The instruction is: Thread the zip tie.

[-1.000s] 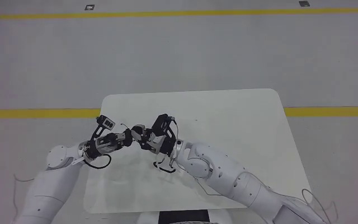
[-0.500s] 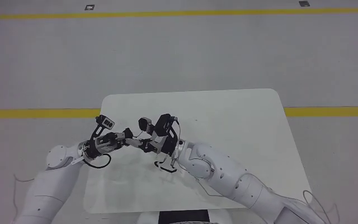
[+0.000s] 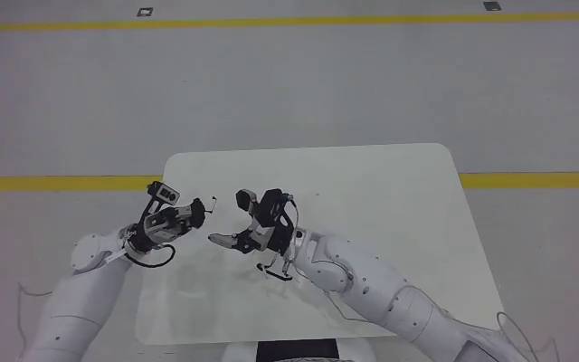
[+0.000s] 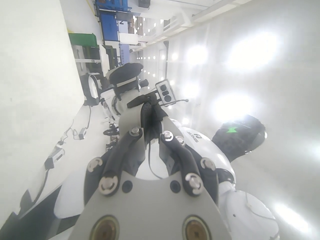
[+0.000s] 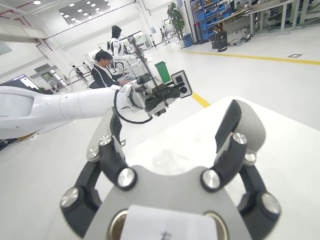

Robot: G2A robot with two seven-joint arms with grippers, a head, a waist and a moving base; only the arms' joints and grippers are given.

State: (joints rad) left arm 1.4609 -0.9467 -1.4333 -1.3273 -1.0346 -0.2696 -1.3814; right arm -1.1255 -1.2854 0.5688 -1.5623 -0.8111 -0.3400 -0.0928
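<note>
Over the far-left quarter of the table [image 3: 389, 181], the right gripper [image 3: 231, 218] hangs with its jaws spread wide and nothing held. In its own wrist view its ribbed pads [image 5: 225, 126] stand well apart, with white tabletop showing in the gap. A little farther toward the table's left edge, with open space between it and the right gripper, the left gripper [image 3: 197, 214] sits just inside that edge. Its fingers are pinched together on the zip tie [image 3: 211, 202]. From above the tie is only a short dark sliver slanting toward the table's far side. The right wrist view shows it better: the zip tie [image 5: 145, 67] is a thin strap rising steeply out of the left gripper [image 5: 167, 93], above the table's corner. Where the strap passes between the pads is hidden, and its head cannot be made out. In the left wrist view the closed fingers [image 4: 152, 118] block most of the tie. A thin dark strand juts sideways past them, but I cannot tell whether it is the tie or a cable. Beyond both grippers the tabletop runs on to the table's far and right edges, with a small dark speck [image 3: 317, 192] near its middle. A yellow floor line [image 3: 271, 20] lies well past the far edge.
</note>
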